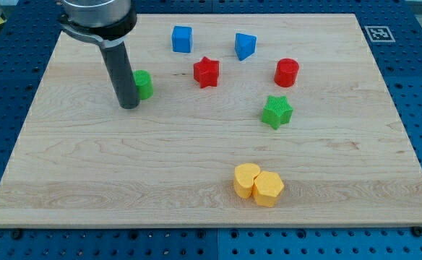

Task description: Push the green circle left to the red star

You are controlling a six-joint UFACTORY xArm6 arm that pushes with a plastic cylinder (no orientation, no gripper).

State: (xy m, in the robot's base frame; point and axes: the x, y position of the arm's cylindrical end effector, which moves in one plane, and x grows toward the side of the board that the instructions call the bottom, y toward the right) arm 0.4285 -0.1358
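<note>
Rod end, my tip, touches the green circle block in the frame's upper left. Rightward sits the red star block; I carry no claw, so no jaw state shows.

Green circle, red star

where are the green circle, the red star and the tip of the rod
green circle (145, 84), camera view, on its visible right half beside the rod
red star (206, 71), camera view, on its top face
my tip (128, 106), camera view, on the rod's very bottom end
</note>
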